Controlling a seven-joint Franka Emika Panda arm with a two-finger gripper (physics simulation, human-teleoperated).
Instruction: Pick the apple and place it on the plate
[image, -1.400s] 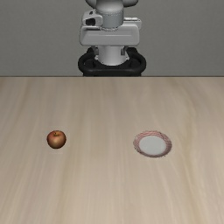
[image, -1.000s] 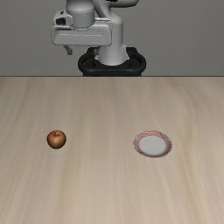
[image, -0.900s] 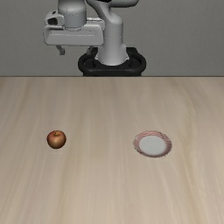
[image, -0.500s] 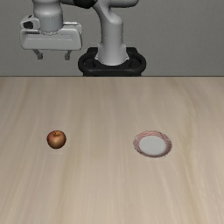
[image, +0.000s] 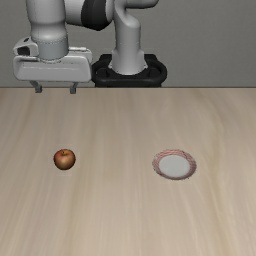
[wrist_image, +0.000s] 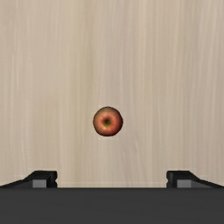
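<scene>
The apple (image: 64, 158) rests on the bench (image: 128, 220) toward the exterior view's left, well apart from the plate (image: 175, 164). The hand (image: 55, 90) hangs high, seemingly over it, released and empty, fingertips (wrist_image: 42, 178) barely showing.

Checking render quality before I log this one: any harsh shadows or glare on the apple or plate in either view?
Exterior view: flat, even light across the table; the apple and the plate cast at most faint shadows, no glare. Wrist view: the apple is evenly lit against pale wood, no hot spot; the fingertips of the open gripper read as dark shapes.
</scene>
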